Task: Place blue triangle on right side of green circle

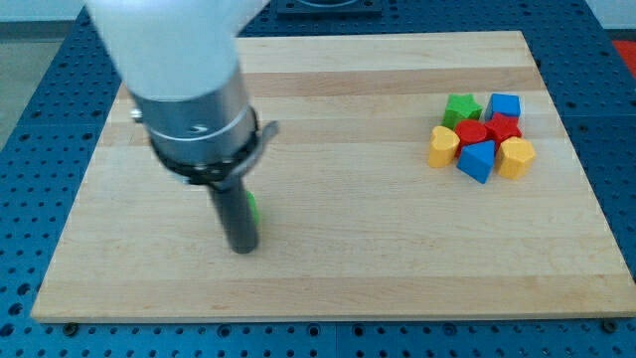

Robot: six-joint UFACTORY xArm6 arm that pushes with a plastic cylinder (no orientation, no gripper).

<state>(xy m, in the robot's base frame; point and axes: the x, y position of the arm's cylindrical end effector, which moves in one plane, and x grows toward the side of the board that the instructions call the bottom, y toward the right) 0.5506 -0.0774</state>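
The blue triangle (477, 159) lies in a tight cluster of blocks at the view's right. The green circle (252, 207) is almost wholly hidden behind my rod at the view's left; only a thin green edge shows. My tip (243, 248) rests on the board right beside that green edge, just below it, far to the left of the blue triangle.
The cluster also holds a green star (462, 107), a blue cube (505, 104), a red circle (471, 133), a red star (503, 127), a yellow block (443, 146) and a yellow hexagon (516, 157). The arm's wide body (184, 89) covers the board's upper left.
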